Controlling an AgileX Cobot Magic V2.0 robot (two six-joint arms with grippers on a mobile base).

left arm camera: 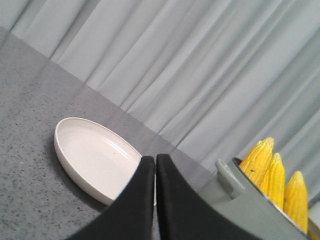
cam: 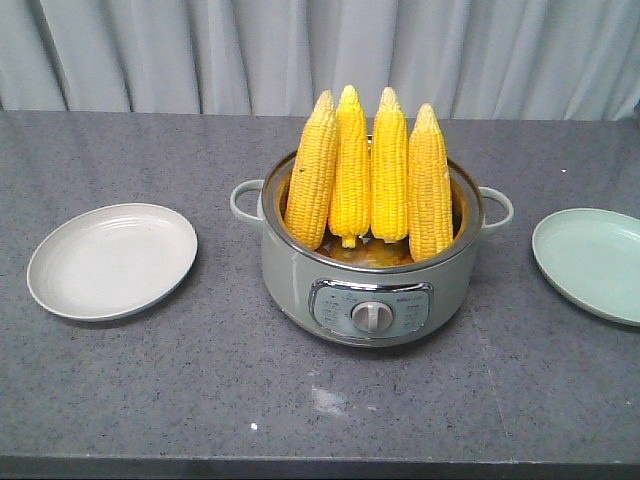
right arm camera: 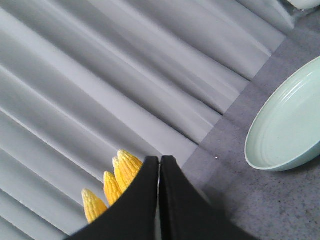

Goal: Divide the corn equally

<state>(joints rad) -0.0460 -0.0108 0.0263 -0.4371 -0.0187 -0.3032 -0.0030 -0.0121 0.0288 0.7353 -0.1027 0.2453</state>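
Two pairs of black fingers fill the bottom of the wrist views. The left gripper has its jaws pressed together with only a thin seam between them and nothing held. The right gripper is closed the same way, also holding nothing. Both hang above the grey speckled table.

Close to the table's front edge lies a pale smudge. Behind it, at the middle, stands a grey-green electric pot with a round dial facing the front camera and a loop handle on each side.

All the corn is in this pot: four yellow cobs upright, points up, packed side by side, their upper halves rising well above the rim. Something orange-brown shows at their bases, perhaps liquid, though the view is too poor to tell.

A white plate lies on the robot's left of the pot, and a green plate on its right is cut by the frame edge. Each is well apart from the pot. From the left wrist, the white plate sits just beyond the fingertips.

A pleated grey curtain hangs behind the table's far edge.
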